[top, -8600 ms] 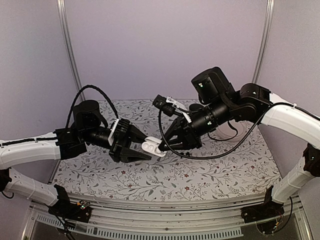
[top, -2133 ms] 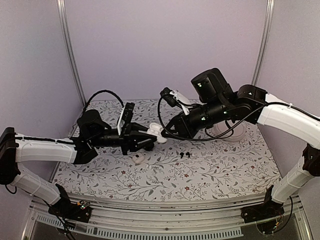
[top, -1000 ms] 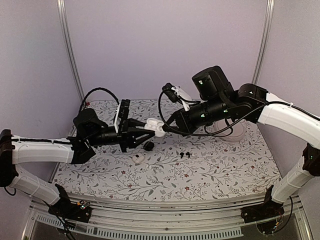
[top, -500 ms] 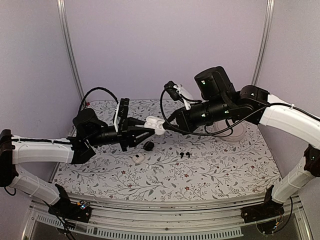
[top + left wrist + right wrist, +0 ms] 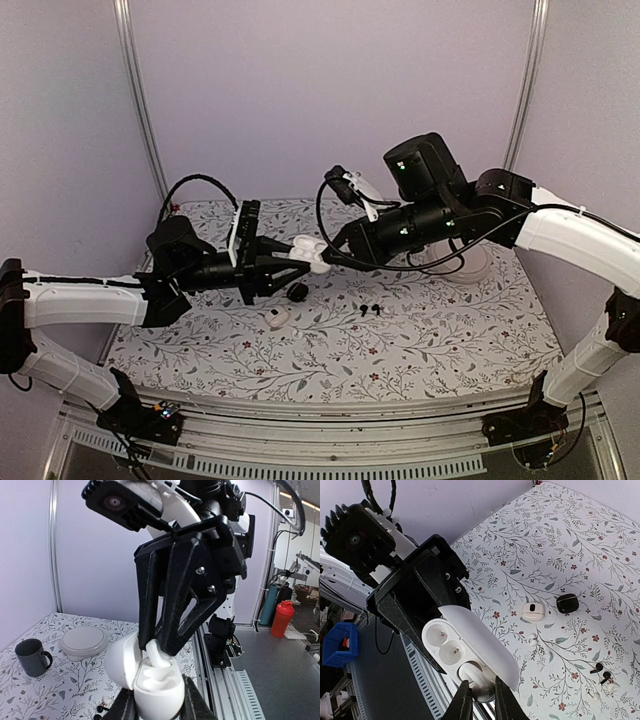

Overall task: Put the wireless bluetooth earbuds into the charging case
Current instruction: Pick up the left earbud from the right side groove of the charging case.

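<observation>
While my left gripper [image 5: 287,264] is clamping the open white charging case [image 5: 157,692], my right gripper [image 5: 483,700] is pinching a white earbud [image 5: 155,656] at its well.

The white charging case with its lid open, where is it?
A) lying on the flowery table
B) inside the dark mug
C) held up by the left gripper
C: the left gripper holds the white charging case up in the air, its lid open.
</observation>
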### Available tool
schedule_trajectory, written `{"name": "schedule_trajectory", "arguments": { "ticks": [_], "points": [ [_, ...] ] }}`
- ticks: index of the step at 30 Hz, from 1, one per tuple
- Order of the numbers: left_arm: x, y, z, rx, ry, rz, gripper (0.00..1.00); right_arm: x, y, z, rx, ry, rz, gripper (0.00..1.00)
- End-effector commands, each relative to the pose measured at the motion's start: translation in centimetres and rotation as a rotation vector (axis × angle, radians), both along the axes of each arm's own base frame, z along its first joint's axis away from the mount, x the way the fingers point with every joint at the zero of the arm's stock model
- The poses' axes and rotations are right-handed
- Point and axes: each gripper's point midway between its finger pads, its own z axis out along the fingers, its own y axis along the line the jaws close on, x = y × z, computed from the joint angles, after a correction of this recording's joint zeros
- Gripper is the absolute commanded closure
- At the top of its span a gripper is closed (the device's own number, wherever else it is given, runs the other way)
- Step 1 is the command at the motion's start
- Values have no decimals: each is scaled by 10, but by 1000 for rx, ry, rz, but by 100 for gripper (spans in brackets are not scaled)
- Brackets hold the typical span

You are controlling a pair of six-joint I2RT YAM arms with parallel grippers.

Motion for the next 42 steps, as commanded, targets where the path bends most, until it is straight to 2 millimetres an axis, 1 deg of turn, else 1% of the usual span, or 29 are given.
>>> {"name": "schedule_trajectory", "arguments": {
  "ticks": [1,6,9,10,11,19,25,29,42],
  "points": [
    [-4,-3,23,-48,-83,-3,100,5,3,-7,-30,13,-28,77],
    [-4,-5,25,-57,-82,-10,100,6,5,-12,-36,20,-28,75],
    [-4,-6,24,-55,-81,-13,100,6,6,-8,-21,11,-28,80],
    [-3,-6,24,-56,-80,-11,100,7,5,-7,-19,8,-30,85],
    [-3,-6,23,-56,-77,-7,100,8,5,-5,-16,5,-35,87],
    [7,-2,21,-86,-43,61,100,12,3,7,40,-23,-68,95],
    [10,-1,22,-101,-37,82,100,16,-1,24,108,-58,-108,96],
    [14,-2,20,-102,-22,92,100,16,-1,31,145,-71,-110,96],
    [17,0,18,-122,10,110,100,21,-4,46,209,-106,-145,96]
  ]
}}
